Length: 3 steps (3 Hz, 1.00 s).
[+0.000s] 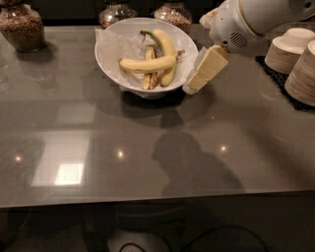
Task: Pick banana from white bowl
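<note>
The white bowl (113, 59), deep and lined with crumpled white paper, stands at the back middle of the grey counter. The pale yellow, nearly straight banana (146, 64) lies across the top of the bowl's contents. Under it lie a longer curved green-stemmed banana (166, 47) and a small brown-streaked one (149, 78). My gripper (196, 83), with cream fingers pointing down and left, hangs just outside the bowl's right rim, above the counter and to the right of the banana. It holds nothing.
Glass jars of brown food stand along the back edge: one at far left (22, 27), two behind the bowl (114, 12). Stacks of beige bowls (295, 54) sit on a dark mat at the right. My white arm (256, 19) reaches in from the upper right.
</note>
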{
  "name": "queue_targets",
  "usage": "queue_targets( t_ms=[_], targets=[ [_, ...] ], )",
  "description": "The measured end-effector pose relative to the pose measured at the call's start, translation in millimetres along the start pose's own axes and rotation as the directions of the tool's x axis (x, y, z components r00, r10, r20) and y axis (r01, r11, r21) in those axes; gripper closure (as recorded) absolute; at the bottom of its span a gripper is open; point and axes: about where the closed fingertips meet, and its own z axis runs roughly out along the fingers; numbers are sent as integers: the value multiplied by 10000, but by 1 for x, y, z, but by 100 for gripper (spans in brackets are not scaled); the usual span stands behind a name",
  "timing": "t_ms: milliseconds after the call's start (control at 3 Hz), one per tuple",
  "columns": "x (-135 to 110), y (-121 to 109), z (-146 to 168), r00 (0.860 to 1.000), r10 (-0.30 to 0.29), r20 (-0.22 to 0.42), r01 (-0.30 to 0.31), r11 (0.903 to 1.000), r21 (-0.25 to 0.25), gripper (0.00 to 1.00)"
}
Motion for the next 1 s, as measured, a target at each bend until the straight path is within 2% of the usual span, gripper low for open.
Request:
queue_targets(
  t_ms=[333,667,1000],
  targets=[
    [0,-4,5,9997,-259,31,259,9996,100,0],
    [-10,-28,40,9939,-1013,448,1005,9948,190,0],
    [-25,-51,83,9826,-1541,1036,1532,9881,161,5]
  ],
)
